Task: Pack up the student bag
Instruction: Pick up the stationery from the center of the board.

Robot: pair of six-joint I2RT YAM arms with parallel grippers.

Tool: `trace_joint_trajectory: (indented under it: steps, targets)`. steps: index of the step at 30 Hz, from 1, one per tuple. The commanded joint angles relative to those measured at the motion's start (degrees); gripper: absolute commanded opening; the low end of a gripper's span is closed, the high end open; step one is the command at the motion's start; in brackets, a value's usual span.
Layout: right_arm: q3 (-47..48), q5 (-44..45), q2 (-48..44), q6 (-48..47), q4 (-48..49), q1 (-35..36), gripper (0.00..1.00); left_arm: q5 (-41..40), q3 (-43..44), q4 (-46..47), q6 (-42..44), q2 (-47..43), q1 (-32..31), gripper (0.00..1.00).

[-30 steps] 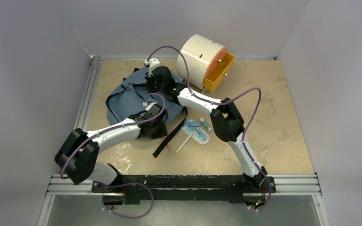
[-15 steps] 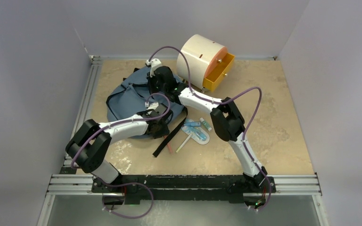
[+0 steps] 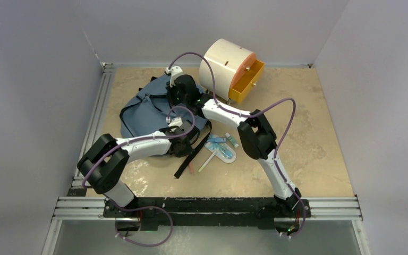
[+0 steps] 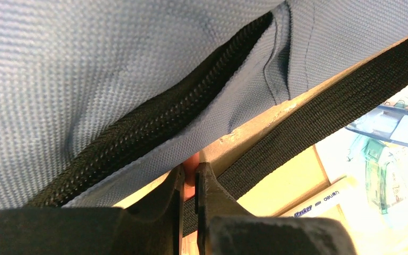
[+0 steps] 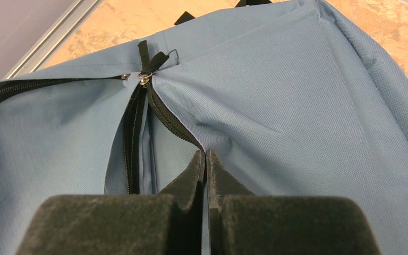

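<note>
The slate-blue student bag (image 3: 143,112) lies on the table at the back left, its black strap (image 3: 190,155) trailing toward me. My right gripper (image 3: 176,93) is over the bag's far end; in the right wrist view (image 5: 205,154) it is shut on the bag's fabric edge beside the open black zipper (image 5: 133,138), near the zipper pull (image 5: 146,77). My left gripper (image 3: 184,144) is at the bag's near edge. In the left wrist view (image 4: 191,172) it is shut on a thin orange thing (image 4: 192,166) under the bag's hem (image 4: 154,164), beside the strap (image 4: 324,106).
A cream cylindrical cabinet (image 3: 224,62) with an open orange drawer (image 3: 246,83) stands at the back. A clear blue stationery pack (image 3: 222,150), a small tube (image 3: 231,139) and a white marker (image 3: 206,162) lie right of the strap. A metal rail (image 3: 96,114) runs along the left.
My left arm's elbow has swung right and forward, and its gripper has come down slightly and closed at the bag's near edge. The right arm has not moved.
</note>
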Motion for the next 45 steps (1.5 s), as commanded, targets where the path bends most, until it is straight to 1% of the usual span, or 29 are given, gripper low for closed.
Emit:
trace_joint_trajectory:
  steps: [1, 6, 10, 15, 21, 25, 27, 28, 31, 33, 36, 38, 42, 45]
  targets:
    - [-0.5, 0.4, -4.9, 0.5, 3.0, 0.2, 0.0, -0.4, -1.9, -3.2, -0.8, 0.0, -1.0, 0.0]
    - [-1.0, 0.5, -5.0, 0.5, 3.1, 0.2, 0.0, -0.8, -1.4, -6.0, 1.1, -5.6, -1.1, 0.0]
    - [-1.2, 0.8, -5.0, 0.5, 3.4, 0.2, 0.0, 0.6, -2.0, -6.3, 3.7, -12.9, -1.2, 0.0]
    - [-1.1, 0.7, -4.8, 0.7, 3.8, 0.2, 0.0, -0.2, -2.6, -6.2, 6.2, -19.8, -1.2, 0.0]
    - [-1.2, 0.7, -4.8, 1.0, 3.9, 0.2, 0.0, -3.6, 0.0, -8.1, 8.8, -26.5, -1.2, 0.0]
    - [-1.2, 0.4, -4.8, 1.1, 4.1, 0.1, 0.0, -9.3, 0.5, -9.6, 9.1, -29.5, -0.7, 0.0]
    - [-1.3, 0.2, -4.9, 1.2, 4.1, 0.2, 0.0, -9.5, 1.7, -9.9, 10.5, -29.9, 1.8, 0.0]
    - [-1.6, 0.1, -4.9, 1.1, 4.1, 0.2, 0.0, -8.2, 2.3, -9.6, 11.5, -30.0, 4.4, 0.0]
    - [-2.2, -0.2, -5.4, 1.3, 4.4, 0.1, 0.0, -2.8, 3.6, -5.3, 16.5, -30.5, 12.4, 0.0]
    - [-2.6, -0.6, -5.7, 1.6, 4.7, 0.2, 0.0, -0.1, 5.4, -1.6, 20.0, -30.2, 16.6, 0.0]
    - [-2.8, -1.6, -6.2, 2.1, 5.3, 0.1, 0.0, 3.2, 9.8, 0.3, 22.3, -26.5, 22.0, 0.0]
    - [-2.8, -1.9, -6.6, 2.2, 5.8, 0.2, 0.0, 5.8, 12.4, 1.2, 22.8, -23.7, 25.7, 0.0]
    - [-2.7, -1.9, -7.8, 2.1, 6.4, 0.1, 0.0, 11.9, 14.8, 4.7, 22.4, -19.3, 32.1, 0.0]
    - [-2.0, -1.9, -8.7, 1.4, 5.8, 0.1, 0.0, 12.4, 15.4, 6.0, 20.0, -16.5, 34.6, 0.0]
